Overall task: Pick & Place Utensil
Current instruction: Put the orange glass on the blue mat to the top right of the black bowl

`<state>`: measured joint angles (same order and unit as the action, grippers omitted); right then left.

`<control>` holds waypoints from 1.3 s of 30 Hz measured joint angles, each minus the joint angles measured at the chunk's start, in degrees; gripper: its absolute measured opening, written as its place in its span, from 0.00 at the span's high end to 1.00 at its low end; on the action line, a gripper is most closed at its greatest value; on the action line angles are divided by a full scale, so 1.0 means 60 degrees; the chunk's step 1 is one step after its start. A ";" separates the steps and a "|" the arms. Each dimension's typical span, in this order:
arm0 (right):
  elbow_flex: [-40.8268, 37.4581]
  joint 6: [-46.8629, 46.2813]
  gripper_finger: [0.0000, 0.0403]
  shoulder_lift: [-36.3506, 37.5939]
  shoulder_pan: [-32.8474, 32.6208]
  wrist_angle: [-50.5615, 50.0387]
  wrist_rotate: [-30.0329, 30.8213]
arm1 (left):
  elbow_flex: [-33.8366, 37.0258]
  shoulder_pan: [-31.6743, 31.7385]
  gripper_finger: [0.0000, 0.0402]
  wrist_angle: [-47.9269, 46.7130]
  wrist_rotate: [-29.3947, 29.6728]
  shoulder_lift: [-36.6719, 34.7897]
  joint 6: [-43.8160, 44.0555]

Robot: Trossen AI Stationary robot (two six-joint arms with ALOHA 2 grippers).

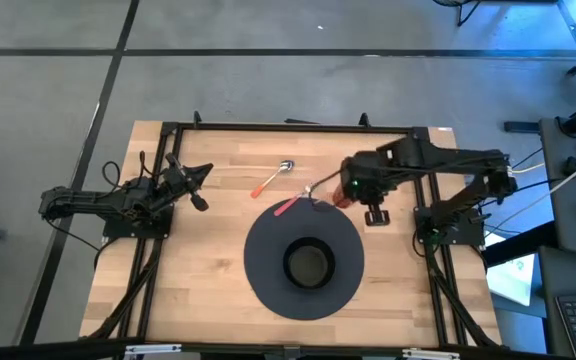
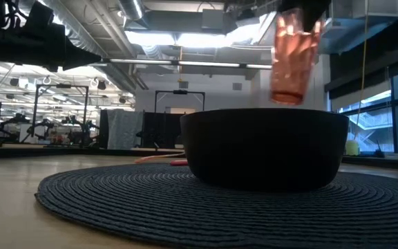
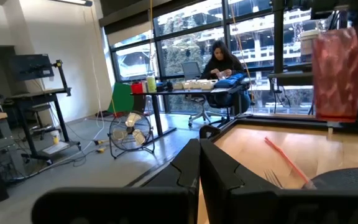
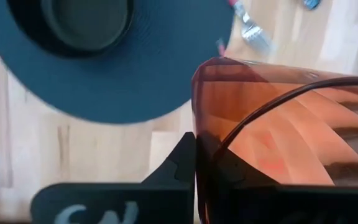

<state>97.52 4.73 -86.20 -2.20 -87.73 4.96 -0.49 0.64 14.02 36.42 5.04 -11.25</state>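
Note:
My right gripper (image 1: 356, 188) is shut on a translucent red-orange cup (image 1: 343, 194), which hangs in the air beside the far right rim of a round dark placemat (image 1: 268, 280). The cup also shows in the low view (image 2: 294, 59) and in the left wrist view (image 3: 337, 74). A black bowl (image 1: 308, 263) stands in the middle of the mat. A red-handled fork (image 1: 294, 203) lies with its handle's end at the mat's far rim. An orange-handled spoon (image 1: 272, 179) lies on the wood farther back. My left gripper (image 1: 198, 186) is shut and empty near the table's left side. My right gripper pinches the cup's wall at its rim (image 4: 199, 134), one finger (image 4: 179, 165) outside and the other showing dark through the wall inside. The cup is lifted clear of the table, roughly upright, hanging below the gripper above the bowl's height (image 2: 285, 90).
A black frame (image 1: 268, 127) runs along the table's far edge and down both sides by the arm bases. Bare wood lies left of the mat (image 1: 203, 260) and right of it (image 1: 398, 275). A person sits at a desk in the room beyond (image 3: 224, 62).

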 joint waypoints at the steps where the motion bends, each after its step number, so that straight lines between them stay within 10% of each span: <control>1: -0.0183 -0.0115 0.98 0.0044 -0.0122 -0.0061 -0.0003 | 0.0000 0.0000 0.99 0.0000 -0.0003 0.0000 0.0000; 20: -0.4199 -0.0517 0.98 0.1236 -0.1477 0.2627 -0.0106 | 0.0000 -0.0004 0.99 -0.0109 0.0004 0.0000 0.0000; 39: -0.4417 -0.1301 0.97 0.0262 -0.1489 0.3269 -0.0267 | 0.0000 0.0000 0.99 -0.0098 0.0033 -0.0002 0.0000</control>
<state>71.02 -3.07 -84.63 -11.14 -68.11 3.36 -0.49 0.64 13.43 36.62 5.02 -11.25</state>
